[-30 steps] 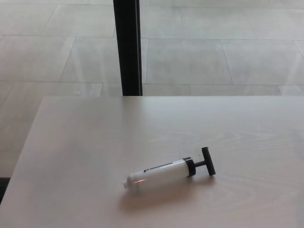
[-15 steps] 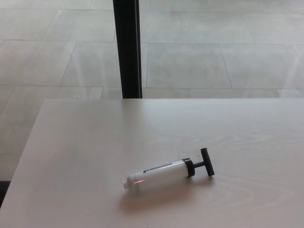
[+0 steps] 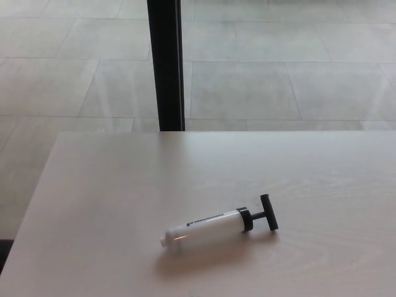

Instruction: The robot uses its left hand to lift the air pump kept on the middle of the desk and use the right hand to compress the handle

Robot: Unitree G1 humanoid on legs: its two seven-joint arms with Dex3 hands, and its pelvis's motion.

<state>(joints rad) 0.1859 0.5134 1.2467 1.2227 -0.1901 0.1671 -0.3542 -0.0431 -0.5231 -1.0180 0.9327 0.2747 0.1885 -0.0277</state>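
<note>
A white air pump (image 3: 207, 228) lies on its side on the pale wooden desk (image 3: 111, 204), near the front middle. Its nozzle end points left and toward me. Its black T-handle (image 3: 268, 213) sticks out to the right on a short rod. A black printed strip runs along the barrel. Neither of my hands shows in the head view, and nothing touches the pump.
A black vertical post (image 3: 165, 65) stands behind the desk's far edge, left of centre. Beyond lies a grey tiled floor (image 3: 278, 74). The desk's left edge runs diagonally down to the picture's lower left corner.
The whole picture has shifted slightly, with the desk's far edge lower in frame, so the camera moved. The pump lies where it was on the desk.
</note>
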